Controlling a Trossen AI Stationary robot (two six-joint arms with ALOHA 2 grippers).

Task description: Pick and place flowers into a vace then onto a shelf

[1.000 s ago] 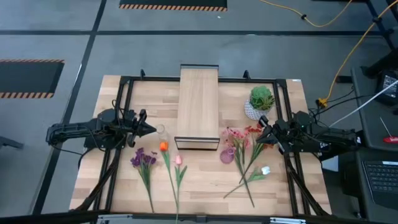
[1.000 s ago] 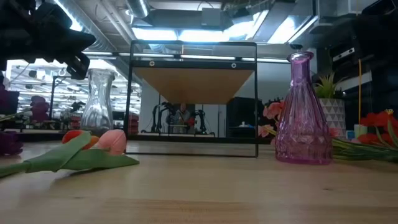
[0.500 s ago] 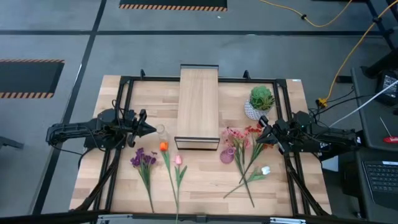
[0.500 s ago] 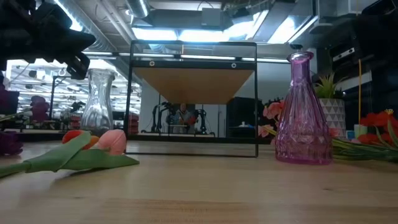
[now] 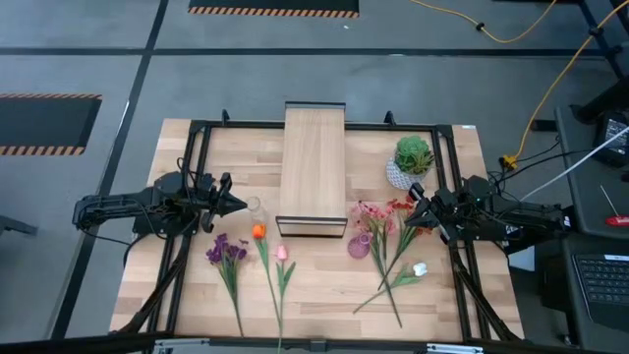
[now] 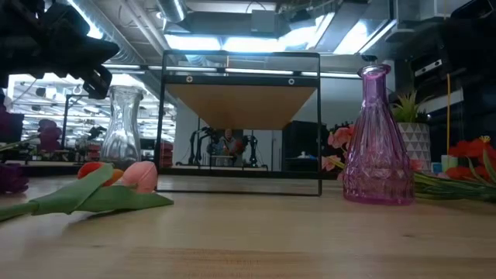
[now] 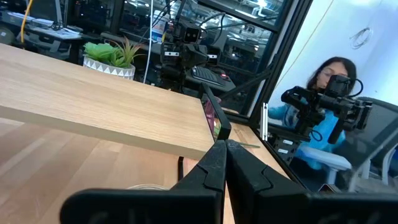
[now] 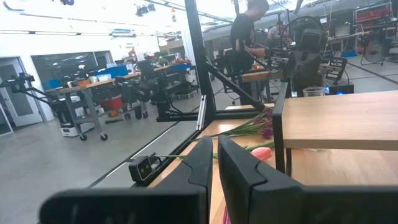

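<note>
The flowers lie flat on the table near its front: a purple cluster (image 5: 227, 252), an orange tulip (image 5: 258, 232), a pink tulip (image 5: 281, 253), pink blossoms (image 5: 371, 214), red blooms (image 5: 401, 206) and a white bud (image 5: 420, 268). A clear vase (image 5: 254, 206) stands left of the shelf (image 5: 314, 167), and a purple vase (image 5: 360, 245) stands at its near right corner. My left gripper (image 5: 239, 204) hovers shut beside the clear vase, pointing level at the shelf. My right gripper (image 5: 410, 210) hovers above the red blooms with its fingers (image 8: 202, 155) almost together and nothing between them.
A round green plant in a white pot (image 5: 411, 160) stands at the far right, just behind my right gripper. A dark metal frame (image 5: 197, 133) runs around the table top. People sit and stand at benches beyond the table.
</note>
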